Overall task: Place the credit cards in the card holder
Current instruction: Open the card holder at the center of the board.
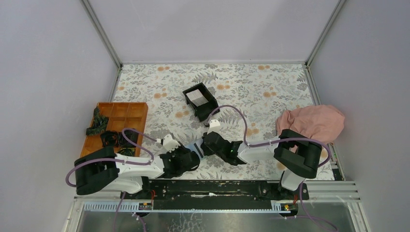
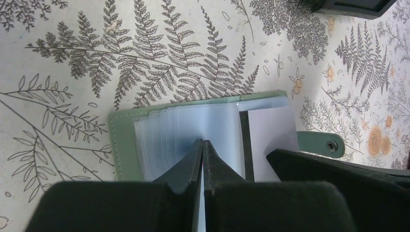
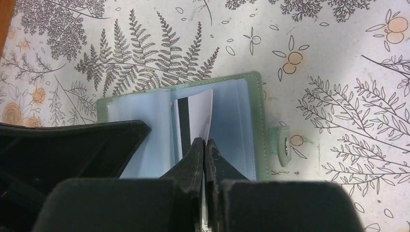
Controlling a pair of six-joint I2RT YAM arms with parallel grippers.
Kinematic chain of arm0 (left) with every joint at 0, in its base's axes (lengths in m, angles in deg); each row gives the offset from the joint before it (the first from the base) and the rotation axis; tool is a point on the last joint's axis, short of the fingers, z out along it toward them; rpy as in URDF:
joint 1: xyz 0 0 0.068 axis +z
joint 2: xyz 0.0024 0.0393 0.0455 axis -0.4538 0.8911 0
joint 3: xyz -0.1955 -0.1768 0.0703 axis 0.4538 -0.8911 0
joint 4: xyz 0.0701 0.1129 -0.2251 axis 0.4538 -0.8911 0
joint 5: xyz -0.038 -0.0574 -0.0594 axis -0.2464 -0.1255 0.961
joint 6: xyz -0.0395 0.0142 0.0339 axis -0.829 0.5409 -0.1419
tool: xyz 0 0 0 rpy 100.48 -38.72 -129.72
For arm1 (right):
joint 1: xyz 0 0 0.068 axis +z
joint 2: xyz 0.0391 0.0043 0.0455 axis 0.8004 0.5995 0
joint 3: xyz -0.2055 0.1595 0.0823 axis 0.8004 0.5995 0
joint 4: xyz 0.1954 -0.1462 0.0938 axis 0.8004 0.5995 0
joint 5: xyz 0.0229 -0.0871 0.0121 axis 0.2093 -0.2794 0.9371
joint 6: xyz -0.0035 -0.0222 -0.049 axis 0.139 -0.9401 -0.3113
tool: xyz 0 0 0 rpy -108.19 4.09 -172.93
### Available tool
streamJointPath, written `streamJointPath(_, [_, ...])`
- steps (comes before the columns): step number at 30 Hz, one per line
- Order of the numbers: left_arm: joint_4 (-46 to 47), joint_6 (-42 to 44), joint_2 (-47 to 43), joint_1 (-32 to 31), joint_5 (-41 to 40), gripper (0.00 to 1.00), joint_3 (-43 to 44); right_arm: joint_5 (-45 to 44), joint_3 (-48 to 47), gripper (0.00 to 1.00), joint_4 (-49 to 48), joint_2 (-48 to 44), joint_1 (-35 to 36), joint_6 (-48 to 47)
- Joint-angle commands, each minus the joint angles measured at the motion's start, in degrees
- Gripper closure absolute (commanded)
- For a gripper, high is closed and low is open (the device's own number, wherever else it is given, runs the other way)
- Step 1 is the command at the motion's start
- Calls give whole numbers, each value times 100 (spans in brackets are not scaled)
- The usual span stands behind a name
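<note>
Tray (image 1: 137,112) far left on counter (image 1: 251,82) | left pincer (image 2: 202,143) pinched on clear sleeve (image 2: 208,125) of holder (image 2: 118,145) | holder open flat at counter's near middle, between pincers | right pincer (image 3: 204,141) clamped on card (image 3: 196,108), held over holder's sleeves

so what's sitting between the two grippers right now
The open card holder lies between them in the top view. The wrist views show the left gripper pinching a sleeve and the right gripper holding a credit card over it.

Sage-green card holder (image 3: 261,121), black-striped white credit card (image 3: 200,106) — grey-fern table (image 3: 338,63).
</note>
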Motion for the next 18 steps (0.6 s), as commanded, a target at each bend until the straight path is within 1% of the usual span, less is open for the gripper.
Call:
streamJointPath(1, [35, 476, 222, 192, 502, 95, -246, 477, 460, 100, 1464, 287, -118, -160])
streamJointPath(7, [311, 1253, 318, 585, 774, 97, -214, 560, 581, 100, 1391, 257, -374, -191])
streamJointPath(11, [-48, 1212, 135, 600, 907, 98, -234, 581, 585, 100, 1381, 225, -418, -210])
streamJointPath(15, [-358, 1057, -385, 541, 1007, 98, -389, 670, 497, 100, 1345, 404, -445, -235])
streamJointPath(18, [-668, 988, -731, 442, 974, 96, -339, 713, 449, 100, 1341, 475, -471, -236])
